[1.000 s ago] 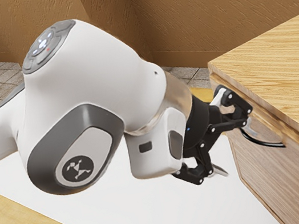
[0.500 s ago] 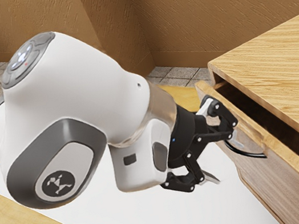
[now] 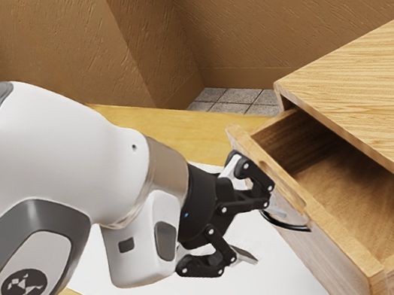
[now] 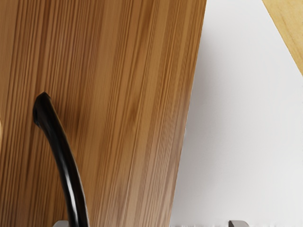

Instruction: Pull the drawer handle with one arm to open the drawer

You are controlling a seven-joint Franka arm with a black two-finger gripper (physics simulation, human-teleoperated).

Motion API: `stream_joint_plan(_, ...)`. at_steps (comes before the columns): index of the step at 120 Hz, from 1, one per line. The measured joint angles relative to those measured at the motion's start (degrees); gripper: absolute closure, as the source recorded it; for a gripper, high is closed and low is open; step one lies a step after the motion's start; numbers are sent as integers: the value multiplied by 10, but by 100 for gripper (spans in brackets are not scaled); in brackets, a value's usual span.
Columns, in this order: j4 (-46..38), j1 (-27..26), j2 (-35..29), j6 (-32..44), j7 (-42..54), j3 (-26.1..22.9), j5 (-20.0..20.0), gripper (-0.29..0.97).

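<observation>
- As the arm drew back toward the exterior view's left over the last second, the light wooden drawer (image 3: 345,205) went from shut to well out of the wood-grain cabinet (image 3: 368,79). The task looks essentially done.
- Black two-finger gripper (image 3: 261,228) is spread wide. It seems to hook the thin black curved handle (image 3: 291,224) rather than pinch it, but contact is hard to read.
- Exterior view gives the bare drawer interior. Wrist view gives the handle arcing over the grained front panel (image 4: 118,118), with the white mat (image 4: 236,118) beside it.

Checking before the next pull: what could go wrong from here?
The gripper is open, so the black handle is only hooked against one finger and might slip off. The drawer already stands far out of the cabinet; more pulling could drag it right out.
</observation>
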Motion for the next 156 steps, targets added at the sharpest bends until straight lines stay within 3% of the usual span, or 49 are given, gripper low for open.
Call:
stream_joint_plan(61,-83,-2,-94,23,-21,25,1,48)
stream_joint_plan(72,-99,-1,-111,24,-25,25,0,42)
stream_joint_plan(102,-130,-1,-156,23,-33,25,-3,51)
stream_joint_plan(156,-169,-5,-214,16,-45,41,1,54)
